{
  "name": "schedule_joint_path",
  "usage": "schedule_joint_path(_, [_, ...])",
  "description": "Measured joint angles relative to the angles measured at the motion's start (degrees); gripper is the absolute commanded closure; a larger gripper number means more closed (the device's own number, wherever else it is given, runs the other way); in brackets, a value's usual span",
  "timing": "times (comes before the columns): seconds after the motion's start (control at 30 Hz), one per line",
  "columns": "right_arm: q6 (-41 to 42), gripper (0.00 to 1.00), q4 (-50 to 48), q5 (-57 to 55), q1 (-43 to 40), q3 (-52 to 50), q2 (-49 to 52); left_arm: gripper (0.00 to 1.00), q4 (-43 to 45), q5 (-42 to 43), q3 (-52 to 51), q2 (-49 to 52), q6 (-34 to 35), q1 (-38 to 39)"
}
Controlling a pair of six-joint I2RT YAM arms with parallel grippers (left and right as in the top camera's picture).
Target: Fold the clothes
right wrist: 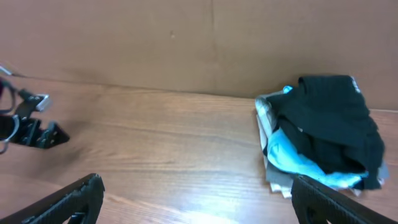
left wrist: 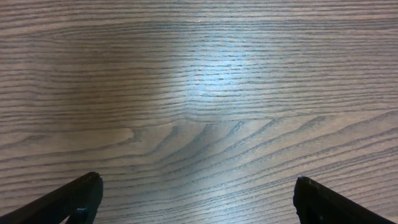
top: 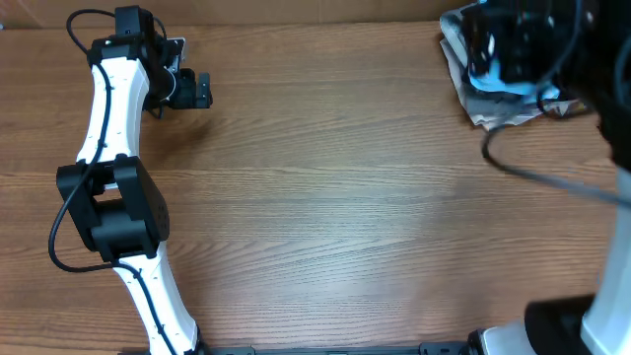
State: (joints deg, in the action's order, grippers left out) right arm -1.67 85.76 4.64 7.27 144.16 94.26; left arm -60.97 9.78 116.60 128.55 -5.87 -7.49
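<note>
A pile of clothes (right wrist: 320, 134), black, light blue and grey-white, lies at the table's far right corner; in the overhead view (top: 493, 84) the right arm covers much of it. My right gripper (right wrist: 198, 202) is open and empty, high above the table; in the overhead view (top: 518, 44) it is blurred above the pile. My left gripper (top: 202, 91) is open and empty at the far left of the table, away from the clothes. Its wrist view shows the open fingers (left wrist: 198, 202) over bare wood.
A brown cardboard wall (right wrist: 186, 37) runs along the table's far edge. The left arm's base and links (top: 113, 212) stand at the left side. A black cable (top: 552, 182) from the right arm hangs over the right part of the wood table (top: 345, 217).
</note>
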Motion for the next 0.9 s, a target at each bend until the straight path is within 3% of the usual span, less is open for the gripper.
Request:
schedule_joint_path(0.2, [0.0,0.0,-4.4,1.1,-0.1,-8.6,-12.1,0.0,0.0,0.0,0.0,0.0,0.0,0.0])
schedule_joint_path(0.4, [0.0,0.0,-19.3,1.6,-0.1,-29.0,-25.2,0.0,0.0,0.0,0.0,0.0,0.0,0.0])
schedule_joint_path(0.63, [0.0,0.0,-38.0,1.6,-0.1,-61.4,-41.6,0.0,0.1,0.0,0.0,0.0,0.0,0.0])
schedule_joint_path(0.73, [0.1,0.0,-53.5,1.5,-0.2,-81.0,-53.4,0.0,0.1,0.0,0.0,0.0,0.0,0.0])
schedule_joint_path(0.9, [0.2,0.0,-73.1,1.5,-1.2,-103.9,-65.2,0.0,0.1,0.0,0.0,0.0,0.0,0.0])
